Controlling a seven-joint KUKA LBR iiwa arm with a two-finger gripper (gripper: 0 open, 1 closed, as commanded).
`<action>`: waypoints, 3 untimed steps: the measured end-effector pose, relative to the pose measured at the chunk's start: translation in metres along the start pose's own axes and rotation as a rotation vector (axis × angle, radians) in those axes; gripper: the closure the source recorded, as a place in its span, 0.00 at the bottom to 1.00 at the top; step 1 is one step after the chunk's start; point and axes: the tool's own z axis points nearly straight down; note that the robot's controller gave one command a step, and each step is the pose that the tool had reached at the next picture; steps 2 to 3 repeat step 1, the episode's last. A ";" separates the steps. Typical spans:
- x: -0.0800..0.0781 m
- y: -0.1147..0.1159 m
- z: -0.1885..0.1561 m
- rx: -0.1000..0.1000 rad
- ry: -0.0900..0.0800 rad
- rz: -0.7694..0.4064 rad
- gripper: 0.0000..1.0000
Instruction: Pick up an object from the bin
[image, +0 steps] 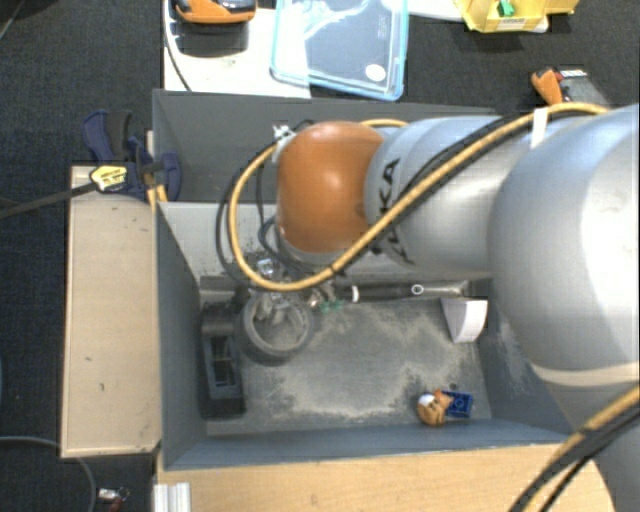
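Hanging over a grey round cup (272, 338) is the KUKA-marked arm (440, 215)

1. One camera, set above the grey metal bin (185, 330), facing down and tilted somewhat from one side.
2. Fairly near: the bin's inner walls and floor fit in frame, with some surroundings at left and top.
3. The arm (470, 200) comes in from the right, close under the lens.

The thick silver arm (470, 215) carries a glossy orange cover (320, 185) and a yellow braided cable (232, 215).
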 end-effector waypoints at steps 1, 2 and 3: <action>-0.002 0.000 -0.026 0.000 -0.003 0.001 1.00; -0.002 0.000 -0.026 0.000 -0.003 0.001 1.00; -0.002 0.000 -0.026 0.000 -0.003 0.001 1.00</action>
